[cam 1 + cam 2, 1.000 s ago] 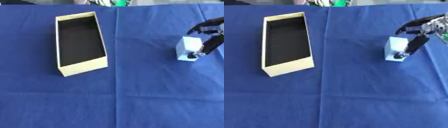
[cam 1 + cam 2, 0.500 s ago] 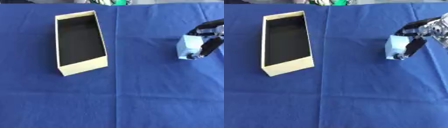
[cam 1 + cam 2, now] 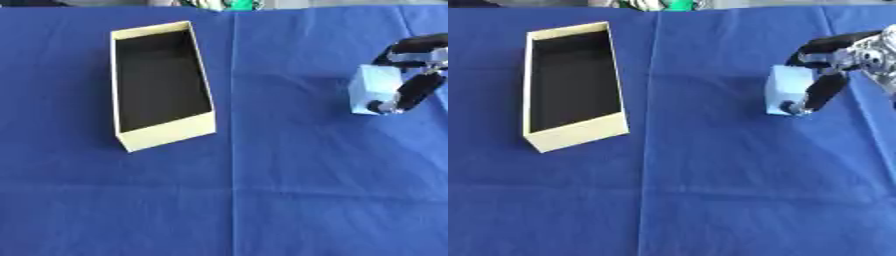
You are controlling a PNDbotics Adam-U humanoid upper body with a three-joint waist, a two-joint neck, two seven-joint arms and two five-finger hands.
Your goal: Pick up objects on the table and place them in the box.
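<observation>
Our right hand (image 3: 833, 67) curls around the pale block (image 3: 787, 91) on the table (image 3: 710, 190); the box (image 3: 570, 82) looks empty, so everything's left.

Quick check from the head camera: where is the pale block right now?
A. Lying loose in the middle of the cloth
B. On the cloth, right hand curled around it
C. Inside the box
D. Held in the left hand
B: the pale block sits on the blue cloth at the right, with the right hand curled around it; the box holds nothing.
</observation>
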